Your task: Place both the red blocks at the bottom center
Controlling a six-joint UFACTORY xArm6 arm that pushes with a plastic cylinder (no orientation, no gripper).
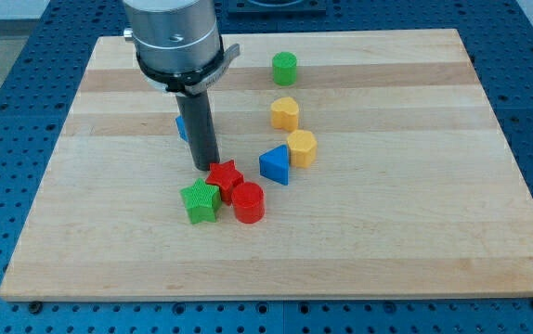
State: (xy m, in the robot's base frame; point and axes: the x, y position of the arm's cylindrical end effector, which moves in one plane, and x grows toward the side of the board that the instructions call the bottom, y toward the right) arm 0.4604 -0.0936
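Note:
A red star block (pixel 225 174) and a red cylinder (pixel 247 202) lie together a little left of the board's middle. The cylinder touches the star's lower right side. My tip (pixel 205 166) stands right at the star's upper left edge, touching or nearly touching it. A green star block (pixel 200 201) sits just left of the red cylinder, below my tip.
A blue triangle block (pixel 275 165) and a yellow hexagon block (pixel 302 147) lie right of the red star. A yellow block (pixel 284 113) and a green cylinder (pixel 284 68) sit further up. A blue block (pixel 182 127) is mostly hidden behind the rod. The wooden board (pixel 415 213) ends in blue floor.

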